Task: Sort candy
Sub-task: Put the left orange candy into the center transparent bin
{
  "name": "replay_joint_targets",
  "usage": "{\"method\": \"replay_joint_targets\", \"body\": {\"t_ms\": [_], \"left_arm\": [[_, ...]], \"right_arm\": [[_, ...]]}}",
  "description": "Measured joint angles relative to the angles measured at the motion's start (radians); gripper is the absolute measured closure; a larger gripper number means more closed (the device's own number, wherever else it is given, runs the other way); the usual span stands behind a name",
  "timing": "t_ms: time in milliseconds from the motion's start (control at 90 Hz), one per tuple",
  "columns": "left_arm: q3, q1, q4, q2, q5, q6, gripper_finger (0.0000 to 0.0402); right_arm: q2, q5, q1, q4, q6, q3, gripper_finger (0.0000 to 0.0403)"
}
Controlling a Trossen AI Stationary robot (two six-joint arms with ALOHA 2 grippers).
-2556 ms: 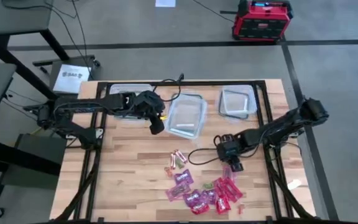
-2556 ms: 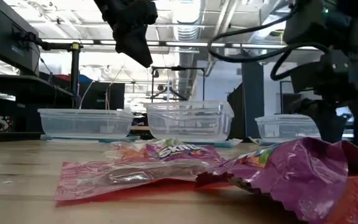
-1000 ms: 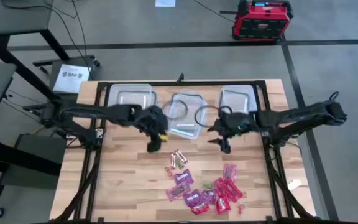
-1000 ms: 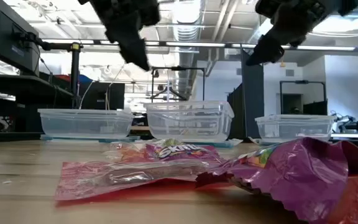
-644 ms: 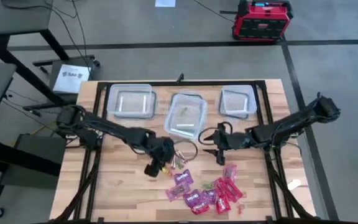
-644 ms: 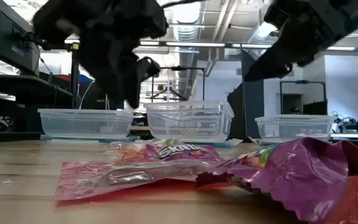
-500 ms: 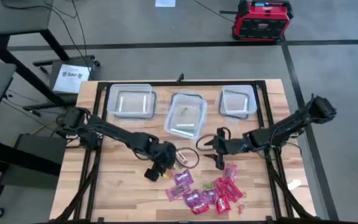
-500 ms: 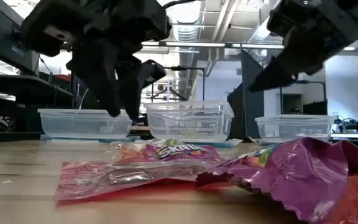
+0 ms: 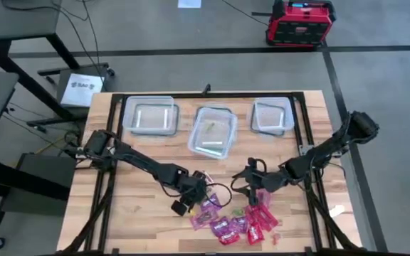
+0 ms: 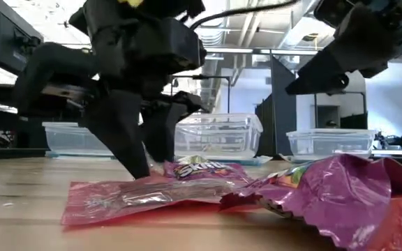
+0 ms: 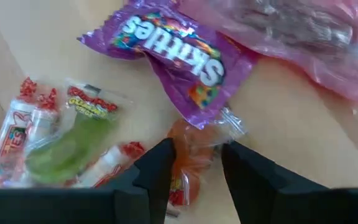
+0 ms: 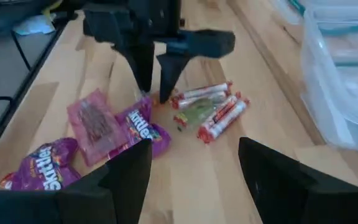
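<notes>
The candy lies near the table's front edge: a purple Skittles packet [image 11: 173,43], a pink packet [image 11: 303,31], red-and-white rolls around a green sweet [image 11: 73,146] and a heap of red and pink packets [image 9: 237,217]. My left gripper [image 9: 196,192] is open and points down at the table. Its fingers [image 11: 157,171] stand on either side of a small orange sweet [image 11: 191,155]. My right gripper [image 9: 250,181] hangs open above the heap's far edge, holding nothing, and it is off the table in the low view [image 10: 326,73]. My left gripper comes from above, pointing down, with one finger on each side of the small orange sweet [image 11: 188,146], which lies flat on the table beside the Skittles packet. I cannot tell whether the fingers touch the sweet.
Three clear containers stand in a row at the table's far side: left [image 9: 150,115], middle [image 9: 213,131] and right [image 9: 272,115]. The middle one holds a small green piece. Bare wood lies to the left of the candy. A black frame runs along the table's edges.
My left gripper has gone from beside the middle container toward the table's near edge and down, until its fingers stand at the table among the sweets. My right gripper has also moved to the left and higher, to the far edge of the heap.
</notes>
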Motion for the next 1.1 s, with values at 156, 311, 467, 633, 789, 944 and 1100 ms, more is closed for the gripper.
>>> {"method": "replay_joint_targets", "body": {"t_ms": [156,311,467,633,789,944,1100], "left_arm": [[0.019,-0.001,-0.081,-0.021,-0.003,-0.120,0.0386],[0.091,0.004,-0.280,-0.102,-0.040,-0.202,0.0396],[0.159,0.079,-0.277,-0.239,-0.272,-0.167,0.0398],[0.158,0.259,-0.095,-0.318,-0.440,-0.122,0.0399],[0.157,0.441,0.005,-0.322,-0.409,-0.191,0.0386],[0.157,0.568,0.014,-0.319,-0.252,-0.268,0.0328],[0.157,0.569,-0.015,-0.327,-0.015,-0.338,0.0259]], "right_arm": [[0.000,0.000,-0.001,0.000,-0.001,0.000,0.0177],[0.000,0.001,-0.014,0.001,-0.013,0.000,0.0177],[0.000,0.001,-0.028,-0.003,-0.026,0.001,0.0177],[0.000,0.000,-0.033,-0.003,-0.030,0.001,0.0177],[-0.001,0.001,-0.040,-0.003,-0.030,0.001,0.0177],[-0.001,0.001,-0.041,-0.002,-0.030,0.001,0.0177],[-0.001,0.000,-0.041,-0.003,-0.030,0.001,0.0177]]}}
